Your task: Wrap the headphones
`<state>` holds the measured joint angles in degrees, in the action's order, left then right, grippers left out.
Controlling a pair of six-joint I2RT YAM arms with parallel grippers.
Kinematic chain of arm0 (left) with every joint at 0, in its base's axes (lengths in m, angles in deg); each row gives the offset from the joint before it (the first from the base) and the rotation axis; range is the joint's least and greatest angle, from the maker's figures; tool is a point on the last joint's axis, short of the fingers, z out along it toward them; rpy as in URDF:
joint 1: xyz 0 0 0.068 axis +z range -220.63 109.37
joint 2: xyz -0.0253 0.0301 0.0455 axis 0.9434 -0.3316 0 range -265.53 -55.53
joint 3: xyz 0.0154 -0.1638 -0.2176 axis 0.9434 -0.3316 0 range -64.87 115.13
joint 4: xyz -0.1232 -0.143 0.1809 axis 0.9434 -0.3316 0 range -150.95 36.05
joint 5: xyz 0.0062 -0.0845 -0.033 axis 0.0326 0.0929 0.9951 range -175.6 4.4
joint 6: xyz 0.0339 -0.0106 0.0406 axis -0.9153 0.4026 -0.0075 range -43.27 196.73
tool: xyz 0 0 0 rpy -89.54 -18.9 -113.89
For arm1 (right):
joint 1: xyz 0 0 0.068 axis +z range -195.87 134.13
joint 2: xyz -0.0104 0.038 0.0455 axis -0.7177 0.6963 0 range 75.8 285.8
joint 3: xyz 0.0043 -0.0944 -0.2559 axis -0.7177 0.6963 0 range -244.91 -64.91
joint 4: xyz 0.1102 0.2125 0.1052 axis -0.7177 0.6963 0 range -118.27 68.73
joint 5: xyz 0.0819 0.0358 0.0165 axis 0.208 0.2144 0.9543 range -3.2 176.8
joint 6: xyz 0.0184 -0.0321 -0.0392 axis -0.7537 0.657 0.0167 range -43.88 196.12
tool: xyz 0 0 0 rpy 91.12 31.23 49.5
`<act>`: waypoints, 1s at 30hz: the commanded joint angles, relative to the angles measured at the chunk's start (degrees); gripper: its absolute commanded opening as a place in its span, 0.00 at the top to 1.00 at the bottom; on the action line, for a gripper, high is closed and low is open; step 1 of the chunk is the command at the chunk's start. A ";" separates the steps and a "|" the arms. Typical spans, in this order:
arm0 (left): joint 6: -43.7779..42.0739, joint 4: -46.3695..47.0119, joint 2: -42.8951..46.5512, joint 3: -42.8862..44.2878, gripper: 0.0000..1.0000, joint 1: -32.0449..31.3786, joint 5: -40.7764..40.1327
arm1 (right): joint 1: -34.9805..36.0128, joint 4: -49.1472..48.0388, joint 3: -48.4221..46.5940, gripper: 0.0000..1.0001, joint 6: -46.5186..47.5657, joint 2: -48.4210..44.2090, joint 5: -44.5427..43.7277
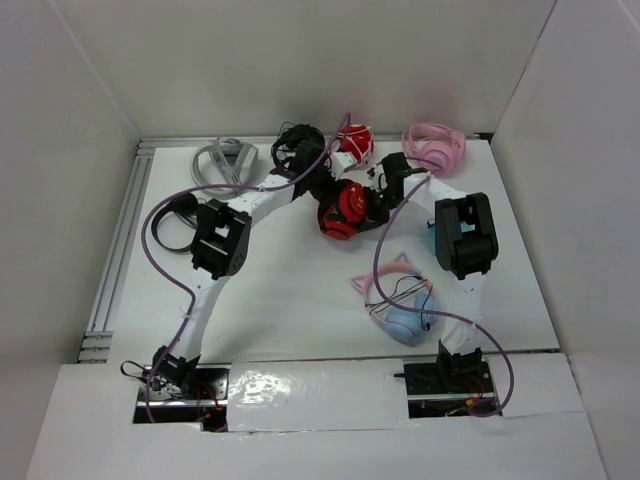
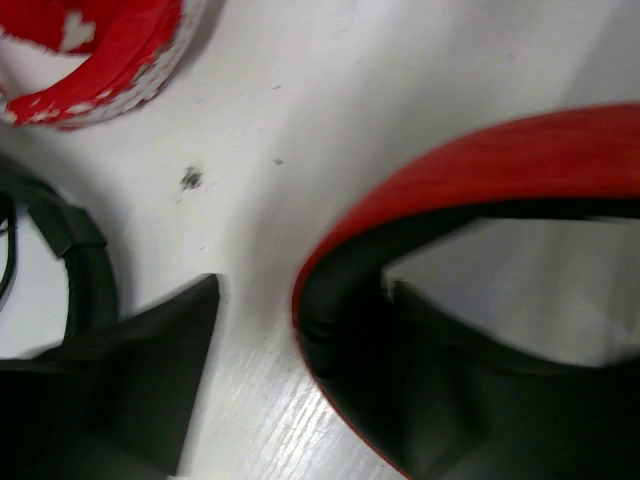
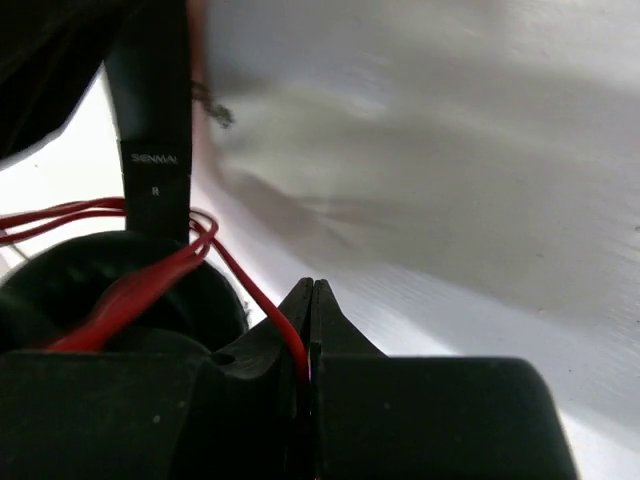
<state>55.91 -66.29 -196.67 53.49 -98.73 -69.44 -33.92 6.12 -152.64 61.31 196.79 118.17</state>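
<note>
The red headphones [image 1: 345, 210] lie in the middle of the table between both arms. In the left wrist view their red-and-black headband [image 2: 470, 165] curves in from the right and ends against my right finger. My left gripper [image 2: 304, 285] is open, with bare table showing between the headband and its left finger [image 2: 150, 370]. My right gripper [image 3: 313, 288] is shut on the thin red cable [image 3: 260, 300]. The cable leads from the jaws to several turns wound around the black headband arm [image 3: 155, 130] just above the earcup.
A red-and-white folded pair [image 1: 355, 143] and a black pair [image 1: 298, 140] lie just behind the left gripper [image 1: 318, 187]. Grey headphones [image 1: 222, 162] sit back left and pink ones [image 1: 435, 148] back right. A blue cat-ear pair [image 1: 400, 310] lies near the right arm's base.
</note>
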 commanded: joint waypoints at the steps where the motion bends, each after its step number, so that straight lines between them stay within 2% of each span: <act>1: -0.98 -1.29 -1.33 -1.47 0.13 -0.82 -1.39 | -0.52 0.94 -3.68 0.95 -1.54 1.35 -0.78; 2: -0.80 -1.11 -1.16 -1.47 0.03 -0.82 -1.83 | -0.69 1.72 -3.51 0.95 -1.54 1.18 -1.40; 3: -0.72 -1.02 -1.07 -1.47 0.01 -0.91 -2.45 | -0.78 1.73 -3.16 0.94 -1.71 1.09 -1.93; 7: -0.28 -0.23 1.57 -2.87 0.01 -0.56 -2.90 | -2.01 1.03 -1.31 0.91 -2.24 -0.22 -2.20; 12: 0.25 0.21 5.96 -5.51 0.01 -0.12 0.71 | -2.36 1.20 -1.31 0.90 -2.33 -0.14 -1.23; 21: 2.27 -1.64 7.46 -5.34 0.01 1.55 0.01 | -3.68 1.38 -1.49 0.86 -3.12 0.56 0.96; 23: 2.89 -1.72 8.07 -5.16 0.01 2.17 1.85 | -4.03 1.38 -1.40 0.82 -3.21 0.56 1.67; 27: 2.72 -1.46 8.60 -4.99 0.01 2.43 2.38 | -4.74 1.38 -1.22 0.79 -3.73 0.04 1.06; 28: 2.54 -1.55 8.52 -4.73 0.01 2.43 2.64 | -4.74 1.47 -1.14 0.71 -3.48 -0.14 1.14; 29: 2.36 -1.64 8.51 -4.46 0.01 2.43 2.82 | -5.09 1.55 -1.05 0.70 -3.47 -0.40 1.14; 30: 2.36 -1.64 8.34 -4.37 0.01 2.43 3.00 | -5.35 1.73 -0.79 0.65 -3.30 -0.66 0.97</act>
<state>57.66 -68.49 -191.51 47.83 -96.26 -68.83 -38.58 7.72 -152.99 58.23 198.19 118.13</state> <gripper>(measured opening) 0.993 0.317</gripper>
